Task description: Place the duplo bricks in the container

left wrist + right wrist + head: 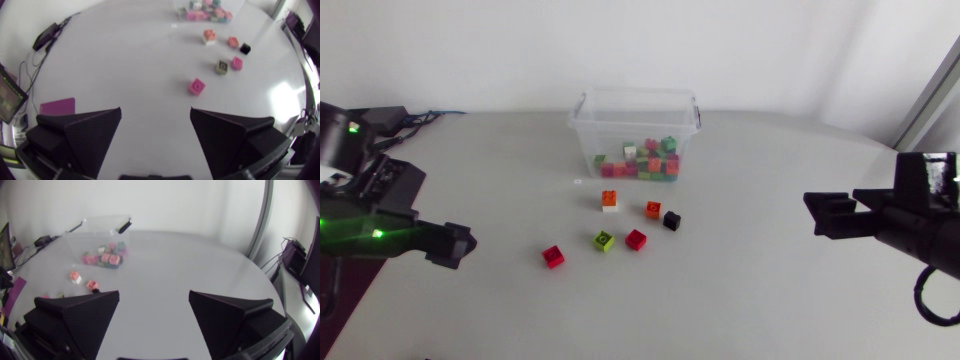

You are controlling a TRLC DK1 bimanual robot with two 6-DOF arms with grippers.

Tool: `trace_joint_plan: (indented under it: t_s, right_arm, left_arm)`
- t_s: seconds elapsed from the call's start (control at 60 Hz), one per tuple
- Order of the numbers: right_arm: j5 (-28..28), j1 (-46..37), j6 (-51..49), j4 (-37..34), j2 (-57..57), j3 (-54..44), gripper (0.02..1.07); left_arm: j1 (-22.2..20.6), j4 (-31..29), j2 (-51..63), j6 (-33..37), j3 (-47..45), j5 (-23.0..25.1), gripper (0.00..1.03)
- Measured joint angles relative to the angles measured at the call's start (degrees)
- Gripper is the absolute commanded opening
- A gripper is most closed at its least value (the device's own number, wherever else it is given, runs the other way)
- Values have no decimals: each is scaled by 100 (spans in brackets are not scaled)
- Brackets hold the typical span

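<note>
**Seven loose bricks, both grippers empty and wide open**

The white table carries the clear plastic container at its far side, lidless and already holding a heap of mixed bricks. It looks thin-walled and light, so a hard knock could probably shove it.

The left gripper hangs over the near left of the table with its fingers spread wide and nothing between them. The right gripper is just as wide open and empty, well off to the right.

The loose bricks lie in front of the container, well apart from both grippers. The orange-on-white stack is nearest the container, with the orange brick and the black brick beside it. Nearer the front lie the yellow-green brick, the red brick and, off alone to the left, the second red brick.

These are likely hard, light and sturdy, with smooth walls that could skid on the table. The best hold is probably across two opposite flat sides, low down, clear of the studs. The stack may split if pinched only by its top.
</note>
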Motion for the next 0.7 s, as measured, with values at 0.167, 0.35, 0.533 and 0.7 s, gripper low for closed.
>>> trace_joint_plan:
  t_s: [0.167,0.35,0.533,0.7]
  right_arm:
    - [-2,7,-188,-962,809,603,102]
    - [-157,142,-313,-1517,1222,953,102]
    - [-216,354,-376,-1613,1272,988,102]
    - [-216,372,-376,-1602,1379,1071,102]
  left_arm:
    - [-188,-1130,887,308,330,-192,95]
    - [-177,-1851,2031,496,306,-837,91]
    - [-31,-2197,2835,564,109,-1154,91]
    - [-223,-2302,3425,562,96,-1154,87]
